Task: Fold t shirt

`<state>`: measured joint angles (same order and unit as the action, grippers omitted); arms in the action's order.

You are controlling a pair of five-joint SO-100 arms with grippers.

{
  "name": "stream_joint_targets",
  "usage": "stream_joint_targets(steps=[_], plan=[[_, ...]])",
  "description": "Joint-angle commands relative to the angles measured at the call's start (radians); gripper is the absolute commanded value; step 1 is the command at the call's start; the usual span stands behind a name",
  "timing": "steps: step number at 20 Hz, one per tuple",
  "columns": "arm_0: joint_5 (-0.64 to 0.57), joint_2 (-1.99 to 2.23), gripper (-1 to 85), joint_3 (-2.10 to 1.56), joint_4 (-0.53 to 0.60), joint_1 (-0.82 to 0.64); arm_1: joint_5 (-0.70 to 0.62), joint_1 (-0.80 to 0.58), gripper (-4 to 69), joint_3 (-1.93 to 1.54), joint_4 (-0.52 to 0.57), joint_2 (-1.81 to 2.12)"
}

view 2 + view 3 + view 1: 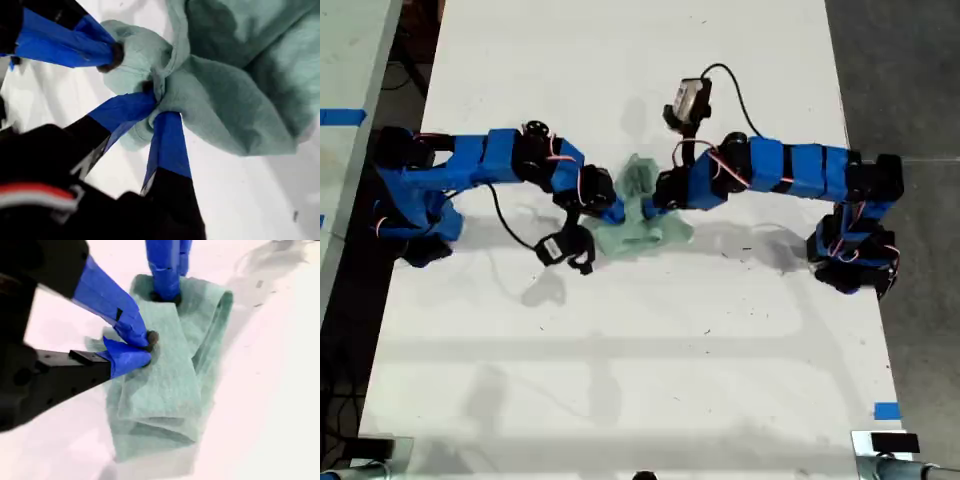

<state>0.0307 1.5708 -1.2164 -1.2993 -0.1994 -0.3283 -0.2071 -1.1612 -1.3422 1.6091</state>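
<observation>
Exterior view: white table [620, 350] seen from above, with two blue arms reaching in, one from the exterior view's left [490, 160] and one from the exterior view's right [780, 170]. Their tips met at the middle of the table on the t shirt [642, 235], a small pale mint-green bundle, wrinkled, with one flap standing toward the far side and the rest spread toward the near side. Could not match either arm to a wrist camera from this view. A blue tape mark [886, 410] sat at the near corner on the exterior view's right. First wrist view: my first gripper [159, 107] was clenched on a gathered knot of the t shirt [225, 110], cloth bunched tight between the two blue-taped fingers. The garment fanned out broad beyond the jaws, hanging above the white surface. A blue finger of the other arm [65, 45] touched the bundle just beside the pinch. Second wrist view: my second gripper [148, 347] was clenched on an edge of the t shirt [165, 400], tips together on the top layer. Here the cloth hung folded above the table. The other arm's blue finger [167, 270] pressed onto its far end.
</observation>
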Motion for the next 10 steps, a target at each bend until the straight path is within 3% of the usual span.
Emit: stream_joint_targets(steps=[1, 2, 4, 6, 7, 8, 9, 10], plan=[[-0.046, 0.072, 8.4, -0.037, -0.025, -0.201, -0.078, -0.17, 18.7, -0.032, 0.002, 0.046], [-0.067, 0.049, 18.6, -0.052, -0.025, -0.261, -0.095, -0.221, 21.8, -0.055, 0.008, 0.025], [-0.115, -0.035, 30.8, -0.048, -0.049, -0.362, -0.137, -0.321, 32.3, -0.071, -0.025, -0.037], [-0.138, -0.071, 30.5, -0.043, -0.087, -0.413, -0.155, -0.391, 39.4, -0.072, -0.101, -0.072], [-0.14, -0.052, 30.2, -0.043, -0.11, -0.42, -0.164, -0.413, 40.0, -0.072, -0.146, -0.063], [-0.14, -0.006, 23.8, -0.043, -0.138, -0.42, -0.169, -0.428, 38.7, -0.074, -0.187, -0.028], [-0.143, 0.063, -0.1, -0.044, -0.169, -0.413, -0.179, -0.43, 10.9, -0.086, -0.215, 0.034], [-0.187, 0.155, -0.1, -0.043, -0.183, -0.393, -0.19, -0.416, 0.5, -0.109, -0.23, 0.118]])
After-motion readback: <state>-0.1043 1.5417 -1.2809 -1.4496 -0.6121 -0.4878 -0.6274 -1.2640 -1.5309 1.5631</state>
